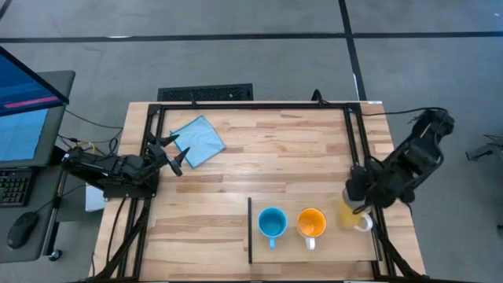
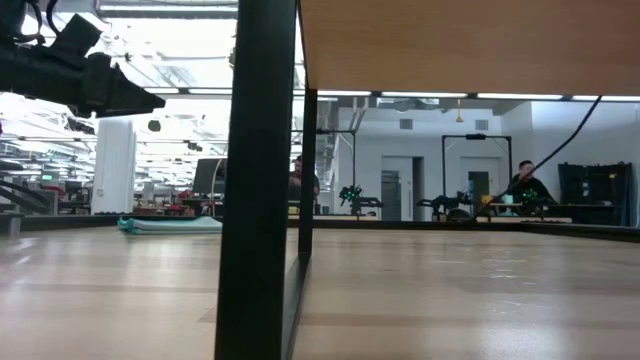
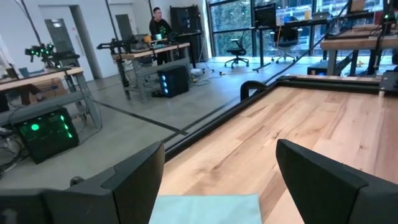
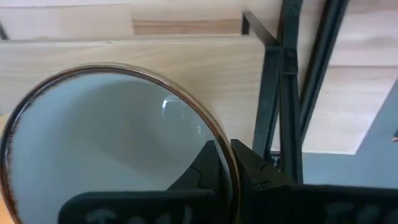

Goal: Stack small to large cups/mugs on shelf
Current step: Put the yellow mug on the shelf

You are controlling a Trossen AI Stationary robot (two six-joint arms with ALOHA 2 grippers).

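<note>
Mugs line up along the near edge of the desk [image 1: 283, 157]: a light-blue mug [image 1: 272, 223] and an orange mug [image 1: 311, 223] stand side by side, upright, handles toward the desk's near edge, on the pale wooden shelf [image 1: 330, 250], a flat board with a thin dark raised edge at its left. The yellow mug [image 1: 352, 214], pale inside, sits just right of the orange one at the board's right end, partly hidden under the right arm, so whether it rests on the board or hangs slightly above it cannot be told from overhead.

The right end effector [image 4: 231, 163] is pinched shut on the yellow mug's rim, one dark finger inside the cup and one outside, as the right wrist view shows, with the mug's dark-edged rim [image 4: 124, 71] and pale inside filling most of that picture and the desk's black frame rails beyond.

The left end effector [image 1: 174, 153] waits at the far left of the desk, well apart from the mugs, its fingers spread wide and holding nothing. It points at a folded blue cloth [image 1: 197, 140] lying near the desk's far left corner; the cloth's edge shows between the two fingers [image 3: 137, 180] in the left wrist view.

A person [image 3: 158, 23] stands at a workbench in the room behind.
</note>
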